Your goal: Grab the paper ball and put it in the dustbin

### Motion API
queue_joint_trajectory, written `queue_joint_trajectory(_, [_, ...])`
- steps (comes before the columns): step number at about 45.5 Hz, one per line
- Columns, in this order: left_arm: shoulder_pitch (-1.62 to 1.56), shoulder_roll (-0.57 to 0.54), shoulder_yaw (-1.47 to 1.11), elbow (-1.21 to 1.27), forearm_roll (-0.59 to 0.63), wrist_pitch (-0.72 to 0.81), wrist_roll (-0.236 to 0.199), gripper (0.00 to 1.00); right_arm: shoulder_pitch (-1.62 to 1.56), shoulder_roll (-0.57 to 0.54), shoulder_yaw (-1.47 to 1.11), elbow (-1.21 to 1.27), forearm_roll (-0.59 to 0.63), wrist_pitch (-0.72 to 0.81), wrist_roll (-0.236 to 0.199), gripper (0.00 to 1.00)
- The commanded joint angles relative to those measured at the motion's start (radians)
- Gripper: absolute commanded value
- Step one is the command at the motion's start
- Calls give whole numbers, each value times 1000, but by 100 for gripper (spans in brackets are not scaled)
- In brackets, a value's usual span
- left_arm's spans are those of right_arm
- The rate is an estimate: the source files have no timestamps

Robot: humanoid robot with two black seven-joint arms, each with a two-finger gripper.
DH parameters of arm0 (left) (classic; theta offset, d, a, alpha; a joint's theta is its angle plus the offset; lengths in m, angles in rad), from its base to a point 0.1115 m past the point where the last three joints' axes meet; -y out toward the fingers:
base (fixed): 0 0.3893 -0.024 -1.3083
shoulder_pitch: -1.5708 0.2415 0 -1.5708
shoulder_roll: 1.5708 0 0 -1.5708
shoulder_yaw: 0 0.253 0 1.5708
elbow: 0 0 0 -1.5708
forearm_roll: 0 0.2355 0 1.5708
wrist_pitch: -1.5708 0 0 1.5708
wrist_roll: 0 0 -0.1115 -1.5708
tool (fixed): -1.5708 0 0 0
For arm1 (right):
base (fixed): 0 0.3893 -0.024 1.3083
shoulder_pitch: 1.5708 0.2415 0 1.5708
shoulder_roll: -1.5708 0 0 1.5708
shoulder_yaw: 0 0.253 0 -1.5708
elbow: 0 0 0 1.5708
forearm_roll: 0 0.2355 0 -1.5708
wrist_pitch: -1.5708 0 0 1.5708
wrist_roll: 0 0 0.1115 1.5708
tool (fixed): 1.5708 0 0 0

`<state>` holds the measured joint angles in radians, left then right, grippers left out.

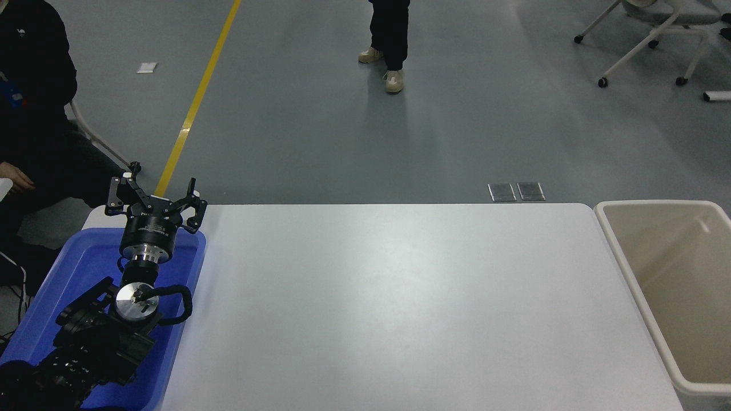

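Observation:
The dustbin (634, 268), a beige-cream rectangular bin with a thick rim, stands at the table's right edge, and what shows of its inside is bare. The paper ball is out of view. My right gripper and arm are out of view too. My left gripper (153, 197) is parked at the lower left over the blue tray, its fingers spread open and empty.
A blue shallow tray (188, 268) sits at the table's left end under my left arm. A seated person in black (34, 114) is at the far left. Another person's legs (388, 40) stand on the floor beyond the table. A wheeled chair (645, 40) is at top right.

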<state>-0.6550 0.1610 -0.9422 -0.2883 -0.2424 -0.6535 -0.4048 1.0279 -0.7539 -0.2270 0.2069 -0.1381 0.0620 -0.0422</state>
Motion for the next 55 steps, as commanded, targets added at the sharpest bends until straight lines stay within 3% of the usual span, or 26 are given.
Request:
queue_joint_trajectory(1, [0,0,0,0,0,2,0,99,-209,162,63,-110,215,-175,-1,0])
queue_joint_trajectory(17, [0,0,0,1,-1,2,0,99,-367,349,259,-112,238,-234,-4,0])
queue_joint_trajectory(33, [0,-2,2,0,-1,3,0,99,-407,389,261,-112,239,-238,1,2])
queue_joint_trajectory(39, [0,0,2,0,-1,3,0,99,-408,404,261,-112,239,-245,1,20])
queue_joint_trajectory(44, [0,0,2,0,-1,3,0,99,-407,406,273,-110,239,-243,1,70])
queue_joint_trajectory(45, [0,0,2,0,-1,3,0,99,-407,406,275,-110,239,-242,1,90])
queue_joint_trajectory(46, [0,-1,2,0,-1,3,0,99,-407,406,276,-110,239,-235,1,100])
queue_joint_trajectory(55, [0,0,0,0,-1,2,0,99,-393,406,276,-107,239,-229,1,100])
